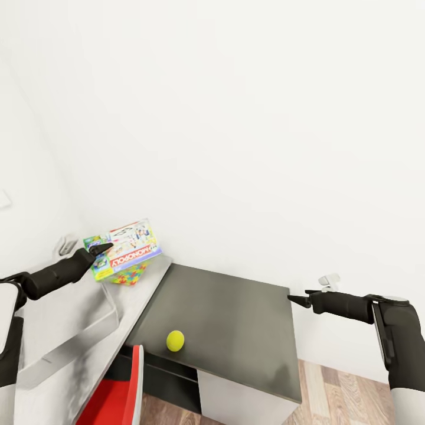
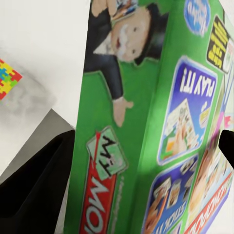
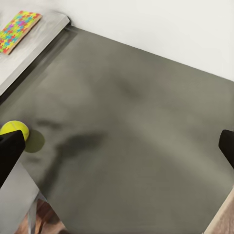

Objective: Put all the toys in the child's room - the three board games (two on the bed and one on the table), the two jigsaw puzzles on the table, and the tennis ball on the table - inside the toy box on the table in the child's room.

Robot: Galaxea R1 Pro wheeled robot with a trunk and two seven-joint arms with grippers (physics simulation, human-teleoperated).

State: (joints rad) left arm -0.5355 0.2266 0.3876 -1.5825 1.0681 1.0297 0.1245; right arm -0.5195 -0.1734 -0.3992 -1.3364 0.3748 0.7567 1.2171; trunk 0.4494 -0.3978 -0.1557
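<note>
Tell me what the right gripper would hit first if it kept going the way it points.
Probably the dark tabletop, which lies ahead between the right gripper's fingers in the wrist view. The tennis ball sits off to one side of that line. Depth is uncertain.

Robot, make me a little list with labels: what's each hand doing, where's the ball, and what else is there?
left tool: shut on the Monopoly box, held up over the pale gray toy box
right tool: open, holding nothing, out beyond the dark table's right edge
tennis ball: lying on the dark table near its front left edge, not touched by either tool
jigsaw puzzle: colorful, just below the Monopoly box; whether they touch is unclear
red chair: in front of the table
</note>
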